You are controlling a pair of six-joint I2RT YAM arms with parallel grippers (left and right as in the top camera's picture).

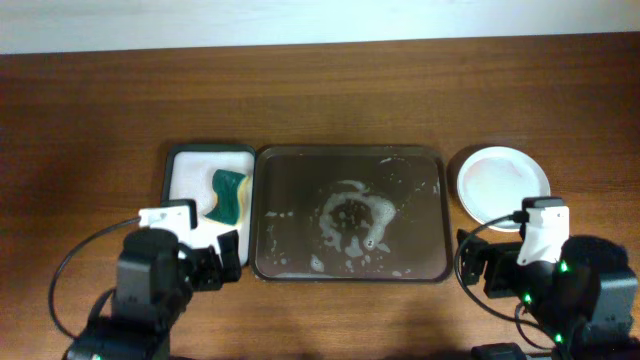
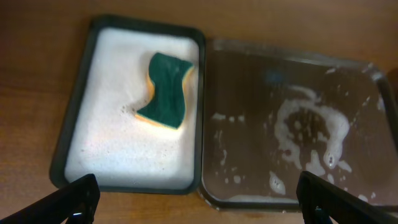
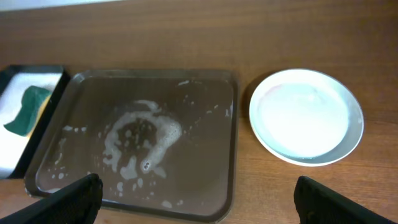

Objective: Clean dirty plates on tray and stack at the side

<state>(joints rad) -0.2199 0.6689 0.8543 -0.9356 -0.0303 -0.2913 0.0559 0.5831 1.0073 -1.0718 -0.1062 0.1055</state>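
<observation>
Two moving arms: left gripper [image 2: 199,202] and right gripper [image 3: 196,202] spread wide, empty.
A white plate sits just right of the foamy tray [image 1: 290,205]; sponge [image 1: 229,195] lies in smaller tray [image 1: 168,185].

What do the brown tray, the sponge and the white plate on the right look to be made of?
Brown tray: likely moulded plastic, semi-gloss; rounded corners, low rim, suds sitting on its wet surface. Sponge: soft yellow foam with a green scouring face; it lies bent. White plate: smooth, faintly shiny, plastic or ceramic; I cannot tell which.
</observation>
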